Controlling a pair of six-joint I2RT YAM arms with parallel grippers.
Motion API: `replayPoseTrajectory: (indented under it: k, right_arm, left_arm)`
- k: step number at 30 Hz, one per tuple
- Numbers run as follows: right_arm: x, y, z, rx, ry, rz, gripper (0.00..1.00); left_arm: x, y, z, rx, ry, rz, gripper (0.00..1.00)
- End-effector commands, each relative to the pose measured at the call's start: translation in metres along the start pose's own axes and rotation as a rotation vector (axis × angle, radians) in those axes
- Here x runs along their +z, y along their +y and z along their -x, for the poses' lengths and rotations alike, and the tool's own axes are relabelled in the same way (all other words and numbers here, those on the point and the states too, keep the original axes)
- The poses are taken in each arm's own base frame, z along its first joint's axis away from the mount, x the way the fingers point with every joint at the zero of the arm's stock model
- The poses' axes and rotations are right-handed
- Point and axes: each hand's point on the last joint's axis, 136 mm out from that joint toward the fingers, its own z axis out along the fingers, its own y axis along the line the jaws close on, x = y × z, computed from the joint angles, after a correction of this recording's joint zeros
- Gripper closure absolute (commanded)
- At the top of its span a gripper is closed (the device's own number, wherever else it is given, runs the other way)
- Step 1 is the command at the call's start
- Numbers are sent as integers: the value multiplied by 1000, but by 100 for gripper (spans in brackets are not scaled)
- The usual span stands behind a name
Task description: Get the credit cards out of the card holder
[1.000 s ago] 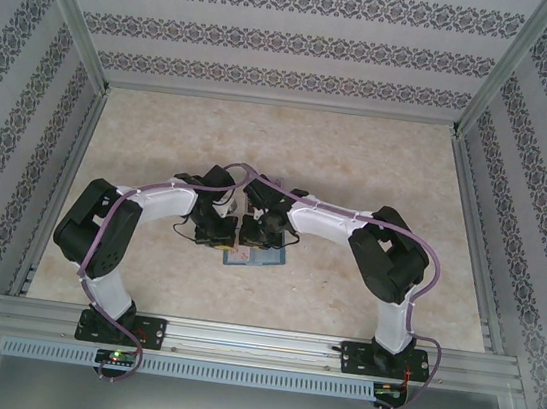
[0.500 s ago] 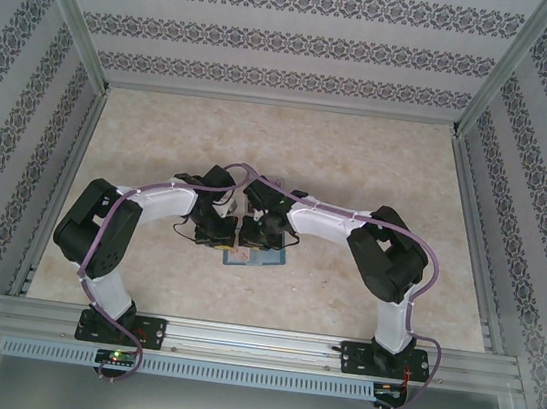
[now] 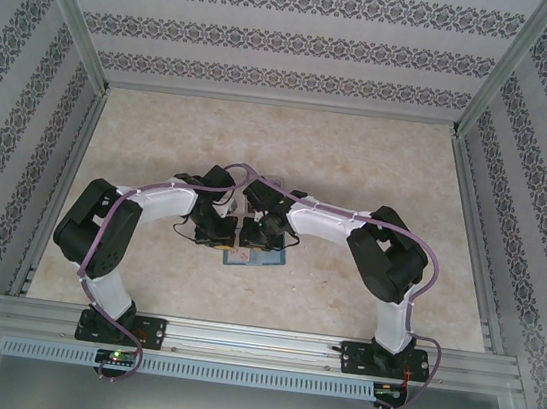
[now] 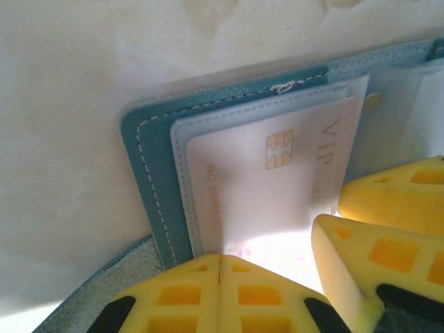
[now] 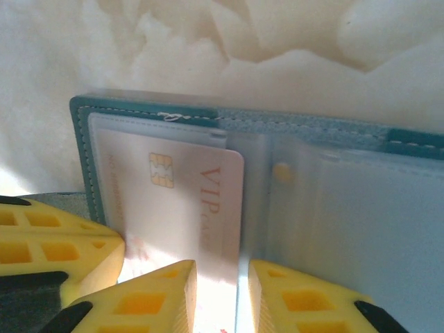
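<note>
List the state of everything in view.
card holder: open, lying flat.
pale card: in the holder's clear pocket, not yet out.
left end effector: shut, tips at the holder's near edge.
right end effector: slightly open, tips either side of the card's edge.

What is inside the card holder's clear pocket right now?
A pale credit card with a gold chip and VIP lettering sits in the card holder pocket. Anything beneath it is covered.

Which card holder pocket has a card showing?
The left pocket in the right wrist view: it holds the pale VIP card with a gold chip. The pocket right of the stud shows none.
</note>
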Motion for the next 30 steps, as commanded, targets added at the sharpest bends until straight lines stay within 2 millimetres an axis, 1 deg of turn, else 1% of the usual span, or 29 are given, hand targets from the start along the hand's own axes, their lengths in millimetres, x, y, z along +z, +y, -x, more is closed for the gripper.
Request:
replayPoseTrajectory:
  k: [1, 7, 12, 19, 23, 25, 26, 28, 30]
  right_arm:
    - [-5, -19, -2, 12, 3, -79, 75]
    - [-11, -10, 0, 10, -15, -41, 80]
    - [-6, -3, 0, 18, -1, 3, 83]
    - [-5, 0, 1, 20, -3, 12, 86]
    - [-5, 1, 1, 19, -3, 17, 86]
    - [-7, 0, 1, 22, -7, 13, 78]
    - [-7, 0, 1, 24, -8, 13, 77]
    - [-8, 2, 2, 23, -11, 20, 77]
    - [-8, 4, 2, 23, -11, 31, 80]
  left_arm:
    - [-4, 5, -3, 24, -3, 51, 100]
    - [-3, 6, -3, 23, -1, 51, 100]
    - [-3, 5, -2, 23, -1, 51, 100]
    - [-3, 6, -3, 23, 1, 51, 100]
    - [-3, 6, -3, 24, 1, 51, 100]
    - [-3, 5, -2, 23, -1, 50, 100]
    - [-3, 5, -3, 25, 0, 51, 100]
    - [-3, 5, -3, 24, 1, 51, 100]
    - [-3, 6, -3, 23, 2, 52, 100]
